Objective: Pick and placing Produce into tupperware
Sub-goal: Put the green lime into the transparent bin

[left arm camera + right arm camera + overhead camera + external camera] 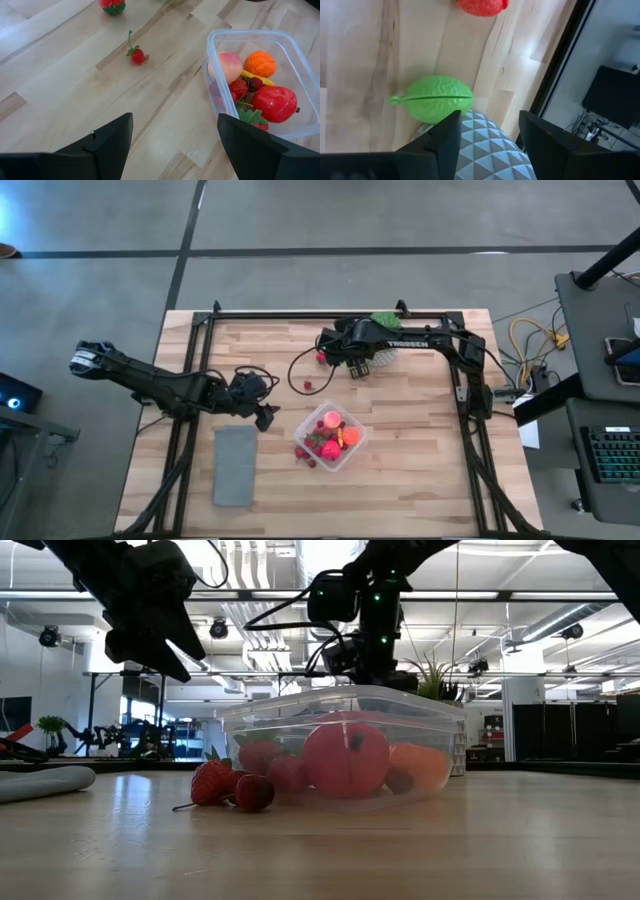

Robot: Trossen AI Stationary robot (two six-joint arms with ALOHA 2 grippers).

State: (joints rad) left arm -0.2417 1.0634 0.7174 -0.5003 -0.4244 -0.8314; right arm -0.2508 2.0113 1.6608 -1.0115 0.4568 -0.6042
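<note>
A: The whole table (400, 370) is seen from overhead; it is viewed level from its surface in the low view.

B: The tupperware (260, 80), ahead of the left jaws, is shared by the high, low and left wrist views.

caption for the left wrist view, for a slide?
Open left gripper above the table, tupperware of produce ahead, two stray berries outside it.
</note>
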